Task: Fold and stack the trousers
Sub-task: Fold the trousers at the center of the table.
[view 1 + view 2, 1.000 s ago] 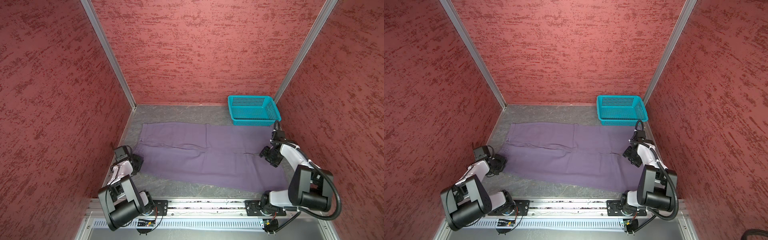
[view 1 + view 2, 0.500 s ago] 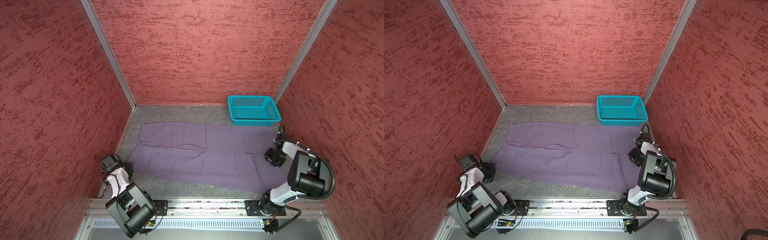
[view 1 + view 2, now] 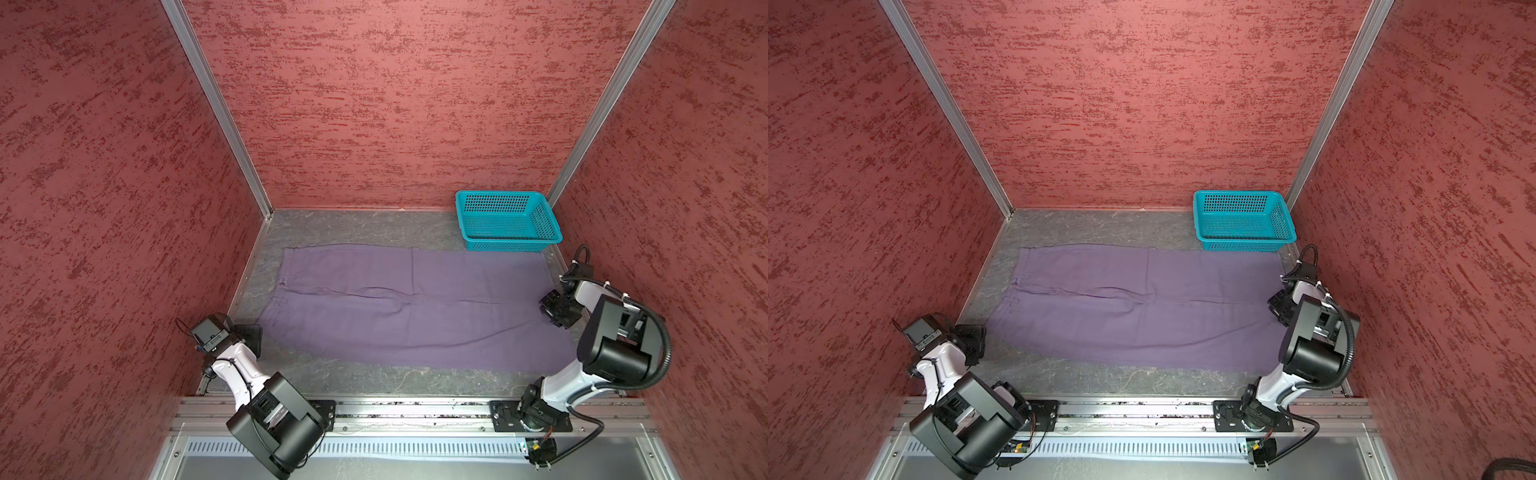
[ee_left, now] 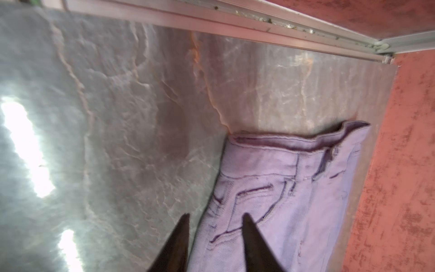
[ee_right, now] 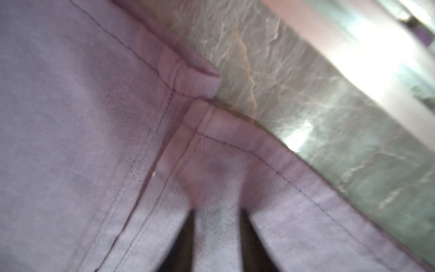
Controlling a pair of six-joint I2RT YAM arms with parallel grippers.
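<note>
The purple trousers [image 3: 415,307] [image 3: 1142,311] lie spread flat on the grey table, waist to the left and legs to the right. My left gripper [image 3: 249,338] [image 4: 215,215] sits low at the near-left waist corner. It is open: one finger is over the bare table, the other over the pocket seams, and the cloth's edge lies flat between them. My right gripper [image 3: 559,309] [image 5: 219,209] is at the right end over the leg hems [image 5: 235,141]. Its blurred fingers stand apart on the cloth, holding nothing.
A teal perforated basket [image 3: 507,241] [image 3: 1241,245] stands empty at the back right corner, just beyond the far leg. Red textured walls close in on three sides. Bare grey table [image 3: 374,382] runs along the front, ahead of the metal rail.
Both grippers closed on the cloth within the last second and have since opened. The waist corner has been drawn toward the near left, the hems slightly right; the trousers lie flatter.
</note>
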